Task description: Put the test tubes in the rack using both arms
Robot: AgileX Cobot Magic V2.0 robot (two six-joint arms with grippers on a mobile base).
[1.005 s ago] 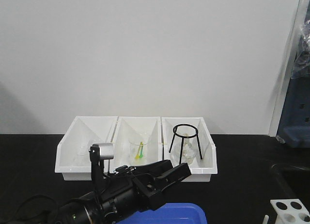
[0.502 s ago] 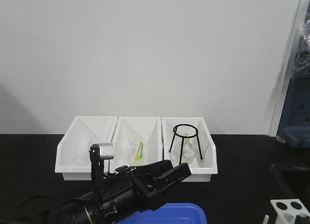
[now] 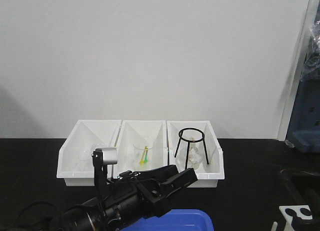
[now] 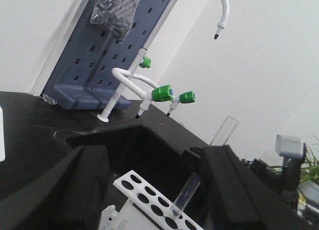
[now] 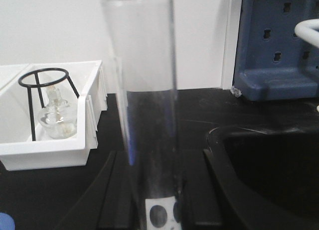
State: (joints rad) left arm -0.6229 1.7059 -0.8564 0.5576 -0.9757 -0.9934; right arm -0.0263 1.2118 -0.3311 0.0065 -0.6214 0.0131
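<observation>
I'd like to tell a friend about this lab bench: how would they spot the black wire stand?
Find the row of three white bins along the white wall on the black bench. In the rightmost bin stands the black wire stand, straddling a small clear flask. It is the only dark ringed frame; the middle bin holds a clear beaker.

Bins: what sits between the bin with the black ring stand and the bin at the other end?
Another white bin, holding a glass beaker with something green and yellow inside. The front view shows it.
</observation>
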